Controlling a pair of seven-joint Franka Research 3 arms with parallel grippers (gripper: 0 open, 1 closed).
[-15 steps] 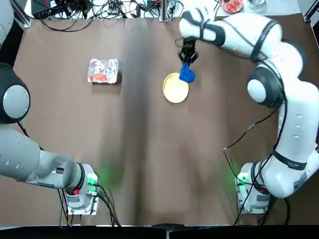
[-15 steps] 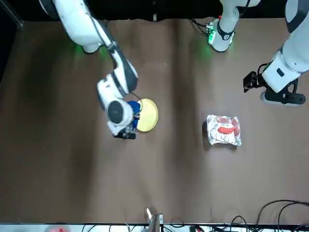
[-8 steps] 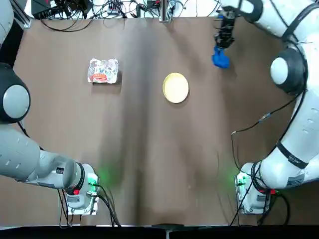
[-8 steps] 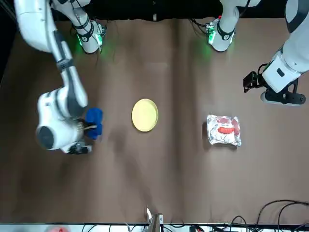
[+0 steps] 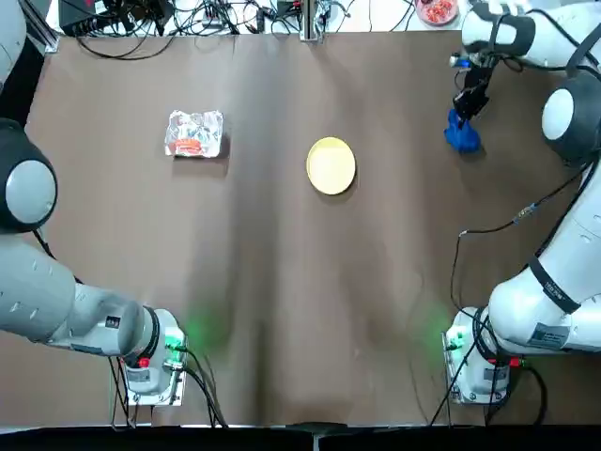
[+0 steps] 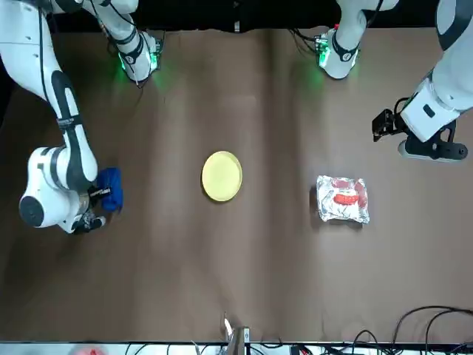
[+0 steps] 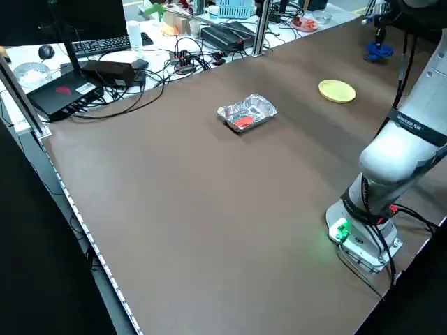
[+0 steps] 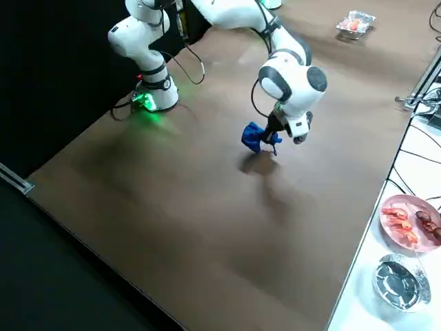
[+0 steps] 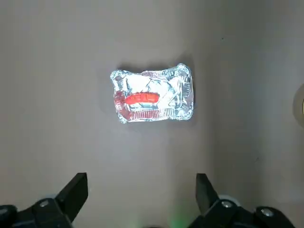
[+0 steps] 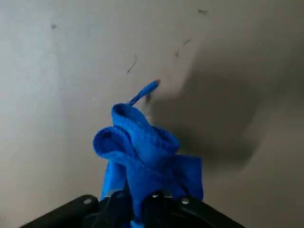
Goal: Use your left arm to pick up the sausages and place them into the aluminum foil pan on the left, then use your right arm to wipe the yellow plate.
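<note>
One red-orange sausage (image 5: 188, 146) lies inside the crinkled foil pan (image 5: 210, 124) at the far left of the table; the left wrist view looks down on both, sausage (image 9: 141, 99) and pan (image 9: 178, 90). My left gripper (image 9: 141, 192) hangs open well above the pan, holding nothing. The yellow plate (image 5: 331, 165) sits bare near the table's middle. My right gripper (image 5: 468, 101) is far to the plate's right, near the far edge, shut on a crumpled blue cloth (image 5: 461, 136) that hangs just over the table (image 10: 142, 156).
Cables run along the far edge (image 5: 188, 19). A pink dish of food (image 8: 406, 219) and a foil cup (image 8: 398, 279) stand on the white bench beyond it. A keyboard and black boxes (image 7: 70, 91) lie beyond the table's far edge, toward its left end.
My right gripper has carried the blue cloth off the plate's rim and out to the far right of the table. The plate, the pan and the left arm have not moved.
</note>
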